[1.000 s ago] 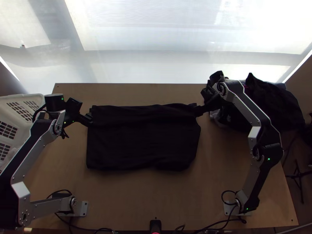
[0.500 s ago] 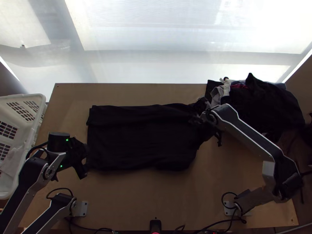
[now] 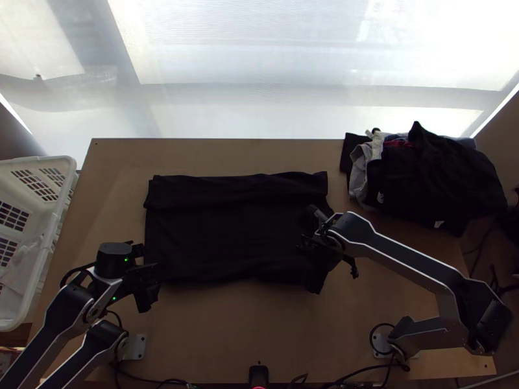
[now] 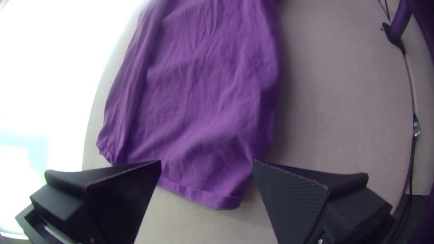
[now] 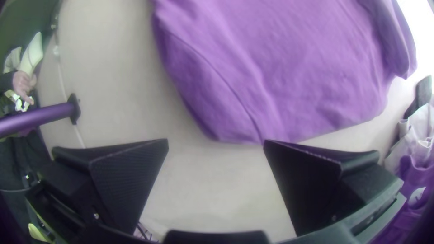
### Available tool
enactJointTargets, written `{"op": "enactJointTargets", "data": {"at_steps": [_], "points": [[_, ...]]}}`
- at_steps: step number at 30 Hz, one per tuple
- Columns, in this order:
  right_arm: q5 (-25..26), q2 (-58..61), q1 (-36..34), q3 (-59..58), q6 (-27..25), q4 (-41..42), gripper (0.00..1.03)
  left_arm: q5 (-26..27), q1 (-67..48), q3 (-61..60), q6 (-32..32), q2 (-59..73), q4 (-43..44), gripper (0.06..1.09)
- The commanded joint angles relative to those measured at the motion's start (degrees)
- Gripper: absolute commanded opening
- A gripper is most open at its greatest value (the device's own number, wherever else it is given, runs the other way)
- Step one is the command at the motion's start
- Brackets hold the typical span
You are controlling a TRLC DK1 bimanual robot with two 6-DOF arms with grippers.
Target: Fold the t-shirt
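The t-shirt [image 3: 227, 227] lay flattened on the table [image 3: 227, 337], a long band running along its far side. My left gripper [image 3: 149, 285] was positioned at the garment's left end: released, fingers wide apart, nothing held. My right gripper [image 3: 311, 264] was positioned at the right end: likewise released, no cloth between its fingers. Garment pile [image 3: 441, 175]: far right corner.

No text, label or brand that I can read from my remote feed, no legible number or sign.
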Motion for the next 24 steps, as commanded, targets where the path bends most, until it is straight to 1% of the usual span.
{"op": "enactJointTargets", "data": {"at_steps": [1,3,6,10,14,17,24], "points": [[1.0,0.6,3.0,-2.0,2.5,3.3,0.98,-0.1,-1.7,-7.2,0.7,-2.4,6.9,1.03],[0.9,0.5,3.7,-2.1,3.1,3.3,0.98,-0.1,-2.0,-7.4,0.5,-3.4,5.6,1.03],[0.9,0.1,4.2,-2.5,3.9,3.3,0.98,-0.1,-3.9,-5.5,-0.6,-4.0,0.2,1.03],[1.0,1.1,4.1,-2.9,4.8,5.3,0.98,-0.1,-7.0,-7.4,-2.4,-5.6,-1.0,1.03],[2.3,1.7,4.2,-2.7,5.4,6.3,0.96,-0.1,-10.6,-9.5,-4.8,-5.5,0.6,1.03],[3.2,1.7,4.1,-3.0,5.6,6.6,0.96,-0.1,-10.6,-10.0,-5.1,-5.2,2.3,1.00],[6.1,1.7,4.0,-3.3,5.8,8.0,0.96,-0.6,-9.9,-12.7,-4.3,-4.7,7.3,1.00]]}}
